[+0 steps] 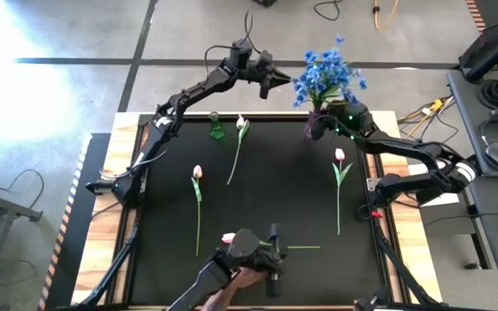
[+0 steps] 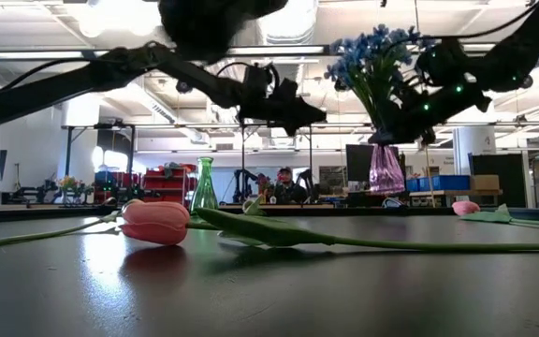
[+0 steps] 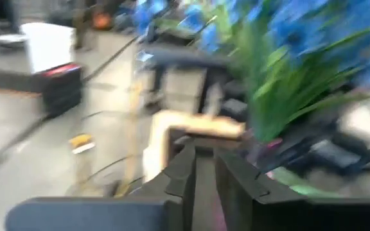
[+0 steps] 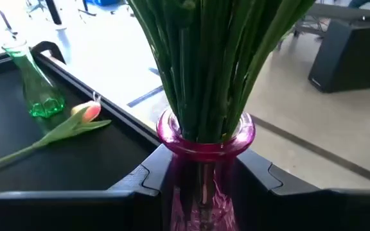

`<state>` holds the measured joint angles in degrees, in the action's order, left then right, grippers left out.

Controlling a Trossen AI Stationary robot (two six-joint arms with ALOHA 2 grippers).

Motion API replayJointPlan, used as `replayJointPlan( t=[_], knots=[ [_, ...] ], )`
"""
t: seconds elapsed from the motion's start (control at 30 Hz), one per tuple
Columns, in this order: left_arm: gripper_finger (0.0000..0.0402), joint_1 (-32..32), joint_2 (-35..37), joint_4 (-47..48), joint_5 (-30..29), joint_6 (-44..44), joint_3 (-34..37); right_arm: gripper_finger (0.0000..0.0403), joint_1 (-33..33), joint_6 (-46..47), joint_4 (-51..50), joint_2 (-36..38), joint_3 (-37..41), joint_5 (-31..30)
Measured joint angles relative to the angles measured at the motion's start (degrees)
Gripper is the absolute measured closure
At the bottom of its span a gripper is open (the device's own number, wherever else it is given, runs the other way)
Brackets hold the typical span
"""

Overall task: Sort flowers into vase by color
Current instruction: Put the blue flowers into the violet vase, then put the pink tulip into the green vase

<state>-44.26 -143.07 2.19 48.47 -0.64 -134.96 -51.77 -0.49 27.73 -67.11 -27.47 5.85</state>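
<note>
At six o'clock on the dark worktop [image 1: 258,207] we see a pink tulip [image 1: 229,238] lying beside the low camera's mount; in the low view its bloom rests on the surface with the stem running off to the side. Toward nine o'clock a second tulip [image 1: 197,173] lies flat, stem pointing to six. Toward three o'clock a third tulip [image 1: 340,155] lies the same way. Nearer twelve, a white tulip [image 1: 241,123] lies tilted, just beside a small green vase [image 1: 217,128], which stands upright and holds nothing.

At about one o'clock the right pincer [image 4: 201,183] is pinching the pink vase [image 4: 205,138], one finger on each side below the rim. The vase holds the blue flowers [image 1: 328,76], their green stems packed in its neck.

Farthest, past the twelve o'clock edge, the left pincer [image 1: 277,82] hangs in the air just beside the blue blossoms. Its fingers [image 3: 180,176] stand nearly pressed together, a narrow gap between them, with nothing held.
</note>
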Motion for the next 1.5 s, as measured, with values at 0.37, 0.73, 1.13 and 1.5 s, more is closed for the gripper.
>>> replayJointPlan(
  t=[0.37, 0.73, 1.13, 1.5],
  knots=[
    [0.0401, 0.0, 3.9, 13.0, -5.8, -10.0, 0.4, 0.0302, -1.4, -2.5, 11.5, -9.9, 1.3, 0.2],
    [0.0401, 0.1, 4.6, 15.0, -10.6, -11.6, 0.7, 0.0302, -1.5, -2.6, 21.4, -18.5, 1.8, 0.2],
    [0.0402, 0.1, 4.6, 15.0, -11.6, -11.9, 0.7, 0.0206, -1.5, -3.1, 15.4, -16.7, 1.9, 0.1],
    [0.0402, 0.1, 5.3, 15.2, -12.0, -11.6, 0.7, 0.0132, -1.5, -3.6, 6.1, -6.7, 1.7, -0.8]
  ],
)
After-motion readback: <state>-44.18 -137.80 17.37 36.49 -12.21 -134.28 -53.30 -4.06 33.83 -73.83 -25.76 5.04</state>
